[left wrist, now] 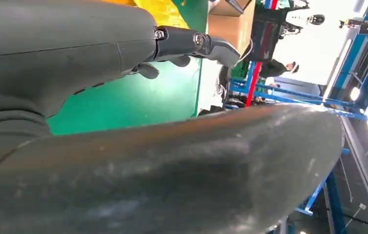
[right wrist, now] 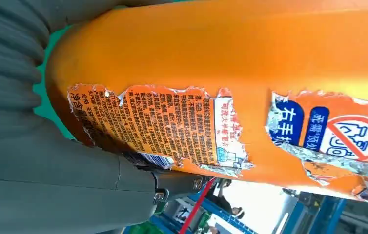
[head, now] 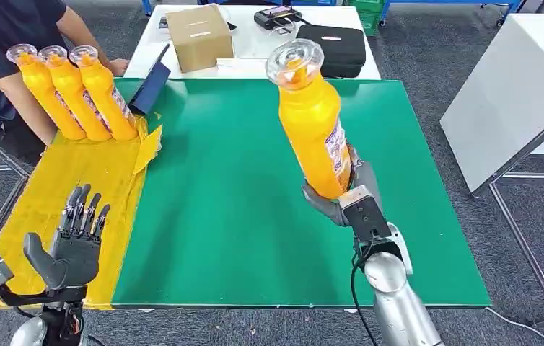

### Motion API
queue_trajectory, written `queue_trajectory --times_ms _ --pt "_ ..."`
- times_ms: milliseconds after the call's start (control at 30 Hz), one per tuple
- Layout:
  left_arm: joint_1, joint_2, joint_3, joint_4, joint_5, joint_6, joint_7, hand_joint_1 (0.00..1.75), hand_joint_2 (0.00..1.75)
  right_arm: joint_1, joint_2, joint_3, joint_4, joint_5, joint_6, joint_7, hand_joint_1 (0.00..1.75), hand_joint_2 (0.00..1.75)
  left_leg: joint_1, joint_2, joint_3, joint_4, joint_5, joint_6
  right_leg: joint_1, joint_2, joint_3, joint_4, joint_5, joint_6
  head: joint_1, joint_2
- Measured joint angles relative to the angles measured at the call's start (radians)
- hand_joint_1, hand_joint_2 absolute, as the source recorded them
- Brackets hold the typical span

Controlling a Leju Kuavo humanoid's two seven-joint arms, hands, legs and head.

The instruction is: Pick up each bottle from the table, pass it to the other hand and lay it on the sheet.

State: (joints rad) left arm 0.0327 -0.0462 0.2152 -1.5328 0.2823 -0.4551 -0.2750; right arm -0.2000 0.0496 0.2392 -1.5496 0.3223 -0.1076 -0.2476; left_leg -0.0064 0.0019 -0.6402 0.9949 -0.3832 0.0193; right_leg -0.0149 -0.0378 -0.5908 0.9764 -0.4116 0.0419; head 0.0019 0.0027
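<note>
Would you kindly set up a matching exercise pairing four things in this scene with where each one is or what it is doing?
1. right hand
2. left hand
3. three bottles
4. cardboard box

a. on the white table
b. standing side by side on the yellow sheet
c. open, over the yellow sheet
d. holds an orange bottle upright

Pairs: 1-d, 2-c, 3-b, 4-a

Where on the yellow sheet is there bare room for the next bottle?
Three bottles crowd the sheet's far end. Bare yellow runs from their bases to the left hand, which hovers over the near end. The green mat between both hands is bare for the pass.
</note>
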Motion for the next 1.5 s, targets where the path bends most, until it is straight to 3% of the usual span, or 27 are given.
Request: queue_trajectory --times_ms 167,200,600,1033,1500 --pt "0.000 -0.002 0.000 0.000 0.000 0.000 0.000 0.00 0.00 0.005 0.005 -0.001 -0.011 0.000 0.000 0.000 1.75 1.75 0.000 0.000 0.000 0.000 0.000 0.000 0.000 0.000 0.000 0.000 0.000 0.000 0.000 0.000" --pt "0.000 -0.002 0.000 0.000 0.000 0.000 0.000 0.00 1.75 0.005 0.005 -0.001 -0.013 0.000 0.001 0.000 1.75 1.75 0.000 0.000 0.000 0.000 0.000 0.000 0.000 0.000 0.000 0.000 0.000 0.000 0.000 0.000" --pt "0.019 -0.019 -0.093 -0.064 0.007 -0.026 -0.007 0.00 1.75 0.005 0.077 0.064 -0.002 0.020 0.021 -0.003 1.75 1.75 0.000 0.000 0.000 0.000 0.000 0.000 0.000 0.000 0.000 0.000 0.000 0.000 0.000 0.000" --pt "0.062 -0.040 -0.291 -0.184 -0.069 0.000 -0.063 0.00 1.75 -0.034 0.197 0.369 0.253 0.161 0.046 0.049 1.75 1.75 0.001 0.000 -0.001 0.000 0.000 -0.001 0.001 0.000 -0.001 0.000 -0.001 -0.001 0.001 0.000" --pt "0.076 -0.037 -0.324 -0.200 -0.063 0.013 -0.063 0.00 1.75 -0.045 0.216 0.544 0.339 0.199 0.063 0.060 1.75 1.75 0.001 0.000 -0.001 0.000 0.000 -0.001 0.001 0.001 -0.001 0.000 -0.001 -0.001 0.000 0.000"
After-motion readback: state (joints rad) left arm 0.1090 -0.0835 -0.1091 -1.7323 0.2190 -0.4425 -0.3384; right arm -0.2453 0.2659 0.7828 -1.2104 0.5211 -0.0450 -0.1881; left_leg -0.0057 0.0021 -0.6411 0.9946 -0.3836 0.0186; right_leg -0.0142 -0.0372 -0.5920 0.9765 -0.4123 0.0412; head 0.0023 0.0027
